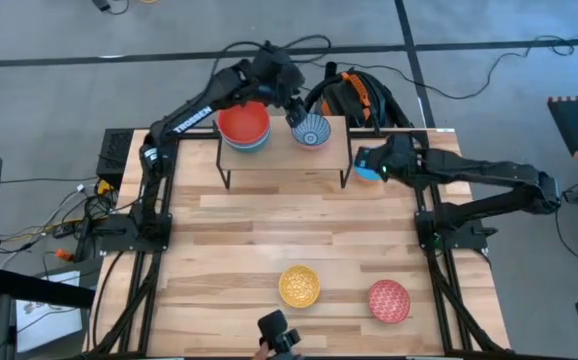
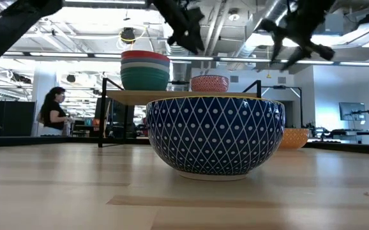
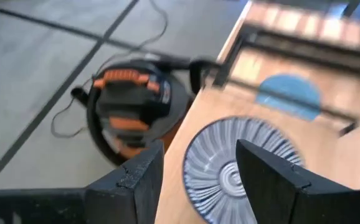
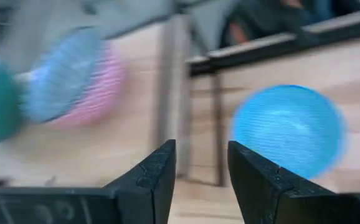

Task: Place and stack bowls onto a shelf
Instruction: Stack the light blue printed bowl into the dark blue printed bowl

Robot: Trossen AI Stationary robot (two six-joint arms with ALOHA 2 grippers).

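- We see the shelf at the far edge of the table, with a stack of bowls on its left part; red is on top from above, and the low view shows green lowest.
- The left gripper hovers over the shelf's middle, just above a blue-patterned bowl. Its fingers stand apart and hold nothing; the bowl lies below the gap.
- In the low view a pink-patterned bowl sits on the shelf beside the stack; we cannot tell how it relates to the blue-patterned one.
- The right gripper is just off the shelf's right end, next to a plain blue bowl on the table. Its fingers are parted and empty.
- Near the front edge lie a yellow-patterned bowl and a red-patterned bowl, well apart from the shelf.
- A dark blue diamond-patterned bowl sits closest to the low camera.
- A person shows in the room behind.
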